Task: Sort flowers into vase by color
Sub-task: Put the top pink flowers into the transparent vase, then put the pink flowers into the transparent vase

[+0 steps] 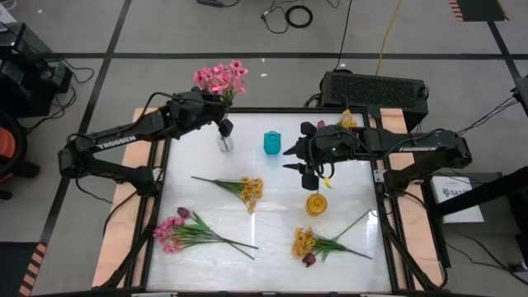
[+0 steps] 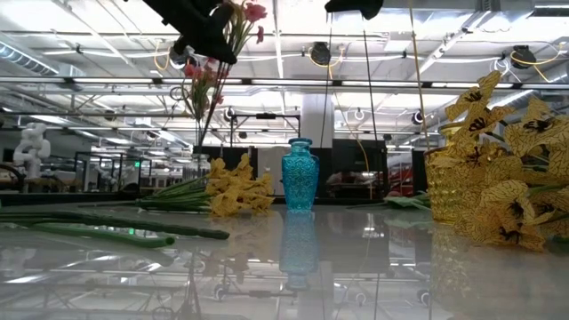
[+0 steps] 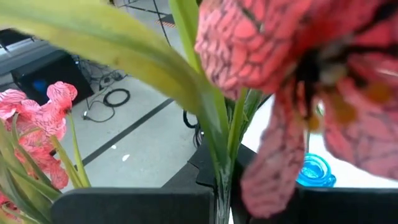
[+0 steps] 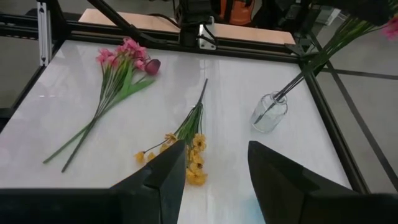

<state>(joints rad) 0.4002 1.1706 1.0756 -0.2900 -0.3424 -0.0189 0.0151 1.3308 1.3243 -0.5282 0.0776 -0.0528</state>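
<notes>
- Left gripper (image 1: 224, 125) fingers are clamped on the stems of the pink artificial flower spray (image 1: 219, 78), with the stem ends down in the small clear glass vase (image 1: 224, 143) at the desk's (image 1: 272, 247) back-left. Risk: the spray is top-heavy and leans out past the rim, so letting go could tip the vase.
- Right gripper (image 1: 290, 157) hovers with its fingers apart and empty, near the turquoise patterned vase (image 1: 272, 143) and above the amber-yellow vase (image 1: 316, 203). A low descent could knock either.
- 4 sprays lie loose: yellow spray (image 1: 239, 188), pink-and-magenta spray (image 1: 186, 231), 2 mixed yellow-and-magenta sprays (image 1: 318, 243). The mixed ones invite a wrong-colour placement.
</notes>
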